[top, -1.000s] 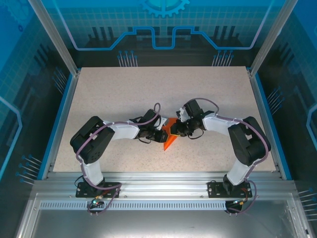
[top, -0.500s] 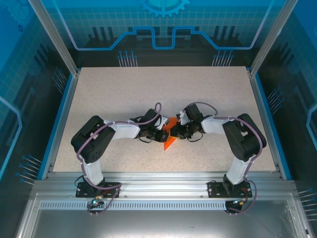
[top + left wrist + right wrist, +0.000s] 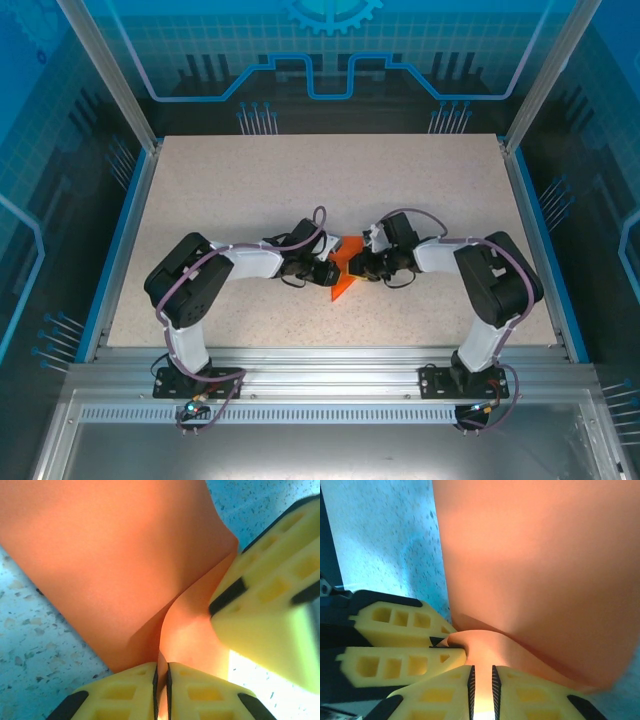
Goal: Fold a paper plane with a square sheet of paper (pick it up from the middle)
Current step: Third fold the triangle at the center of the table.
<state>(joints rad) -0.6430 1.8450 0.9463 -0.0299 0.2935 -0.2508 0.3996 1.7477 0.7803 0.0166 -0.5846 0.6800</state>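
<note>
The orange paper [image 3: 343, 274] is a creased, pointed shape on the table's middle, its tip toward the near edge. My left gripper [image 3: 329, 272] meets it from the left, my right gripper [image 3: 359, 267] from the right. In the left wrist view the paper [image 3: 115, 555] rises in a ridge into my left gripper [image 3: 161, 671], which is part open around its edge; a right finger [image 3: 272, 605] stands close by. In the right wrist view a curled fold of paper [image 3: 535, 555] runs between the pads of my right gripper [image 3: 482, 672], part open around it, with the left fingers [image 3: 395, 640] alongside.
The speckled beige table [image 3: 250, 190] spreads around the paper. Blue rails [image 3: 120, 240] line its left and right sides, and an aluminium frame [image 3: 320, 360] carrying both arm bases runs along the near edge.
The right arm's wrist has dropped lower and shifted slightly right, closer to the table. The left arm and the paper have barely moved.
</note>
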